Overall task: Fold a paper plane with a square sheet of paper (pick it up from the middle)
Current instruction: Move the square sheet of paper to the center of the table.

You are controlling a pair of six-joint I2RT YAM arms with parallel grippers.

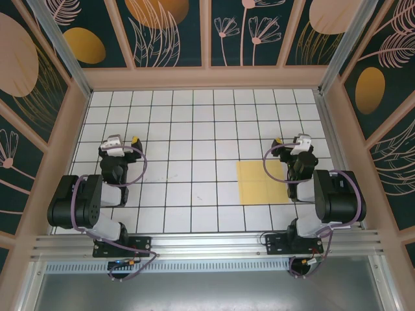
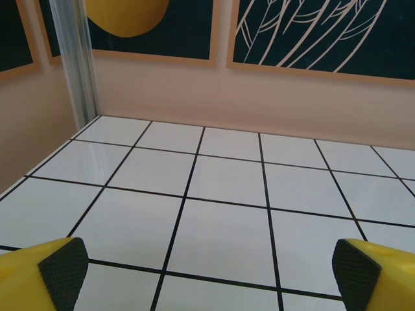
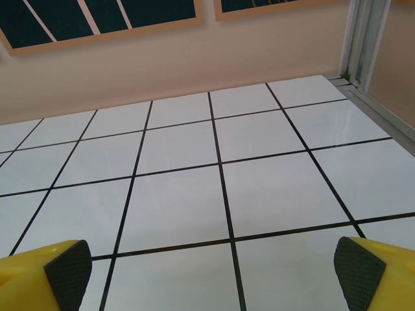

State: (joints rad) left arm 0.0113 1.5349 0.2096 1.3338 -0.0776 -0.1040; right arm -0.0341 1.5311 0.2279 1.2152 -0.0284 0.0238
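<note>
The square sheet of paper [image 1: 260, 183] lies flat on the white gridded bench [image 1: 188, 129], right of centre and in the lower half of the top view. It is pale yellow and covers about two tiles each way. Its right edge is partly hidden by the right arm [image 1: 334, 194]. The right jaws stand wide apart. In the right wrist view their yellow fingers with black pads [image 3: 65, 272] sit in the bottom corners of the frame, with white tiles showing between them. The left arm [image 1: 81, 201] is at the lower left of the top view, well apart from the sheet. The left jaws are likewise spread wide, and their padded fingertips [image 2: 61, 269] sit in the bottom corners of the left wrist view above bare tiles.
</note>
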